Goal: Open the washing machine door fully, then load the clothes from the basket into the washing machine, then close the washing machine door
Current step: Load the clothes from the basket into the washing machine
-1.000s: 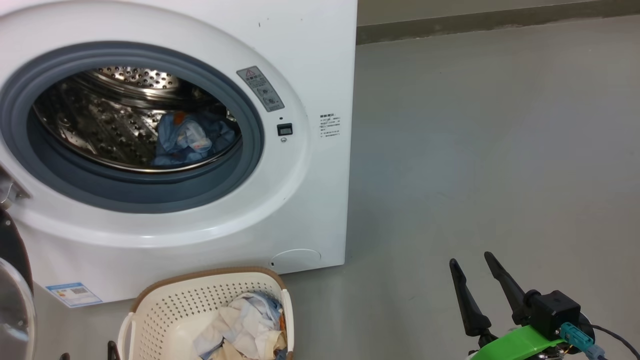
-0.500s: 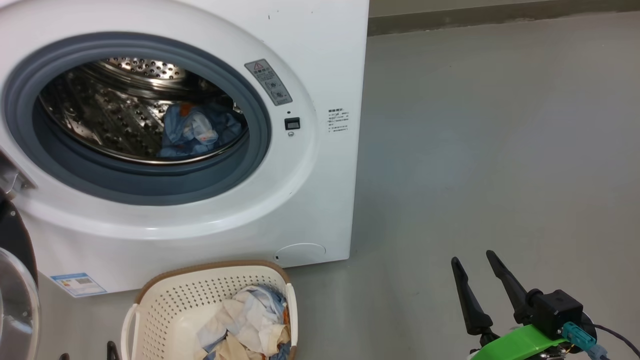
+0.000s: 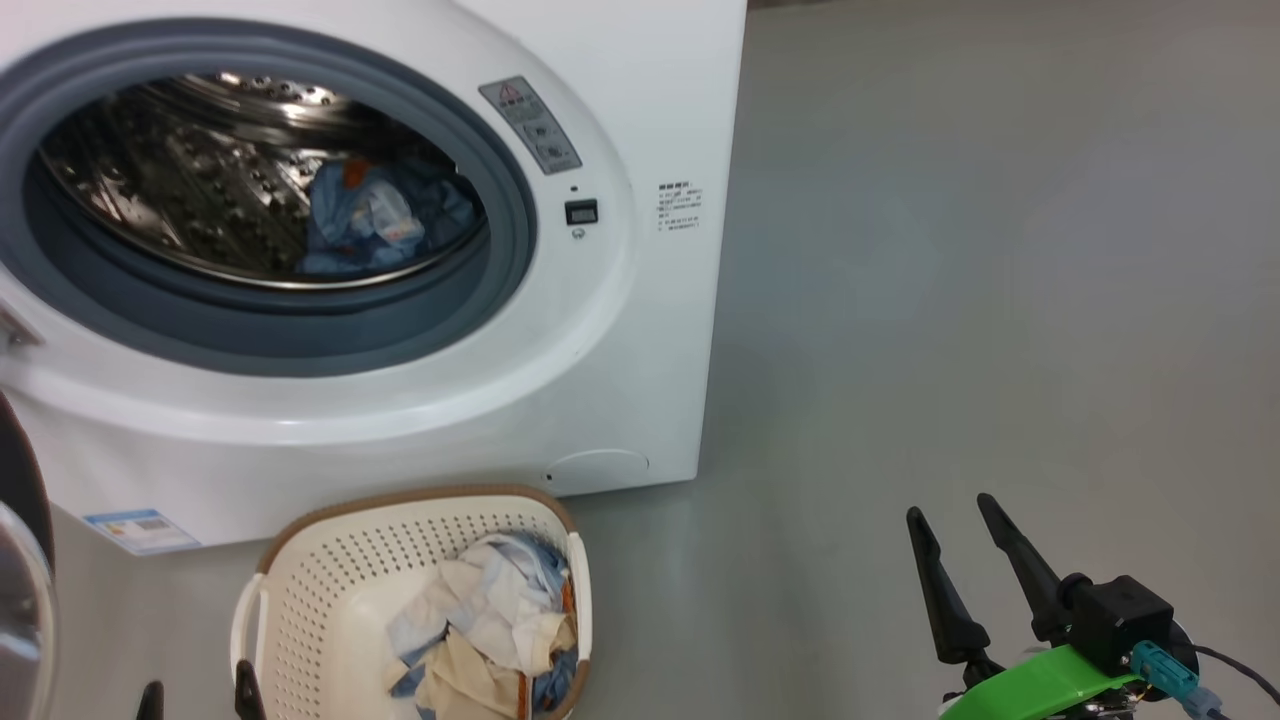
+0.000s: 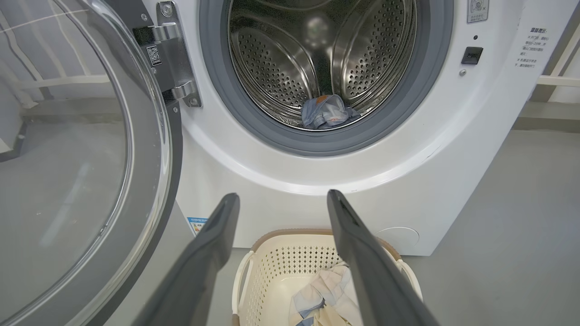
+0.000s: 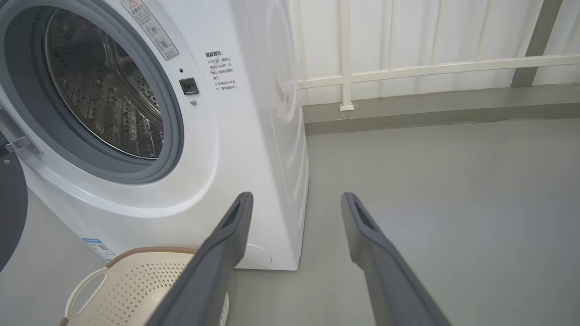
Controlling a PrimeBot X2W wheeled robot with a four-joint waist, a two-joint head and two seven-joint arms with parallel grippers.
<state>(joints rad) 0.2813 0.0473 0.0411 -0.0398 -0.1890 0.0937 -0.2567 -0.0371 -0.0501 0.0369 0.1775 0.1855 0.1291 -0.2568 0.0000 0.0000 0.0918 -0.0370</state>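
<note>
The left pincer [image 4: 282, 195] is hanging wide open, empty, above the cream-white perforated plastic basket [image 4: 290, 232] sitting on the grey floor [image 4: 521, 226] before the white front-loading washing machine [image 4: 453, 158]. The right pincer [image 5: 297, 194] is likewise gaping, holding nothing.

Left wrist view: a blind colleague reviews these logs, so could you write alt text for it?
The open left gripper points over a basket holding clothes, in front of a white washing machine. Its door hangs wide open at left, and one blue garment lies in the steel drum.
</note>
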